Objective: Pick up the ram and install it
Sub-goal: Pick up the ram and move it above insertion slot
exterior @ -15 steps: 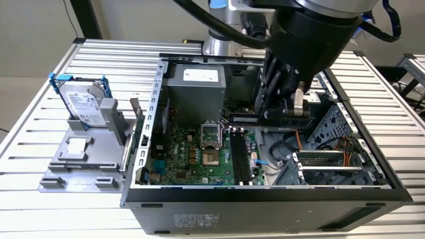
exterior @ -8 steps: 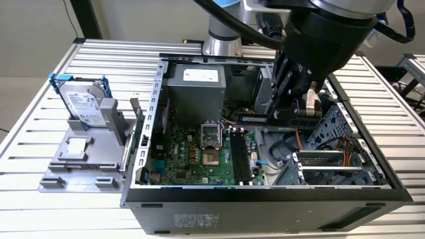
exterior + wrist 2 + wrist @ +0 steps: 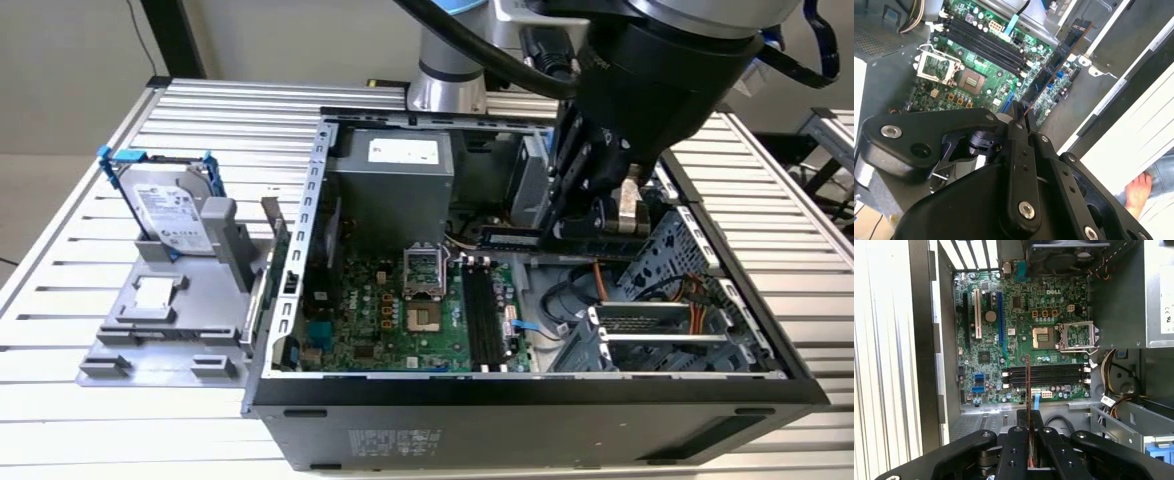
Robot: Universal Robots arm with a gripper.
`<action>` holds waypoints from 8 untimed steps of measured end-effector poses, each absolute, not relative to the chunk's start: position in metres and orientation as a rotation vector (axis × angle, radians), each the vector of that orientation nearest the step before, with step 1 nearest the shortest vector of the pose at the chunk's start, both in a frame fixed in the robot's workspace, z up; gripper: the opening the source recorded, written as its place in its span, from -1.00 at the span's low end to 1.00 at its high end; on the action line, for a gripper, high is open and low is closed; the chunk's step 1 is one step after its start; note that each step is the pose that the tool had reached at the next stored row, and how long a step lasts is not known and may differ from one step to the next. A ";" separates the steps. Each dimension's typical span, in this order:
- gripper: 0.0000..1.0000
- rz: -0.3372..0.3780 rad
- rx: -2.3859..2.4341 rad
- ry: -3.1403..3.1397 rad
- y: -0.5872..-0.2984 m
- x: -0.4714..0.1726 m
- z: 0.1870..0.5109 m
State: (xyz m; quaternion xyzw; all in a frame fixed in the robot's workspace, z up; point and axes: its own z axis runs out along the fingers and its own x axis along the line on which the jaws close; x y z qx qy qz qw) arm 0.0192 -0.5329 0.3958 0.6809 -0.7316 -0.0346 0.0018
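The gripper point(image 3: 1028, 416) has its jaws pinching the middle of the ram point(image 3: 1028, 385), a thin dark stick seen edge-on in the first wrist view. Beyond it lie the black memory slots point(image 3: 1049, 374) and the green motherboard point(image 3: 1019, 330), inside an open computer case point(image 3: 534, 412).

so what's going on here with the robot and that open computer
The robot arm's hand is shut on the ram, holding the stick in the air over the open computer case. The long black memory slots on the motherboard look empty, so it is not installed yet. A hard drive stands outside the case, on the exterior view's left.
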 end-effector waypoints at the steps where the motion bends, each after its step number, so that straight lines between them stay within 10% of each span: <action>1: -1.00 -0.109 2.137 -2.296 -0.532 0.019 0.396; 8: -1.00 -0.109 2.137 -2.296 -0.518 0.019 0.396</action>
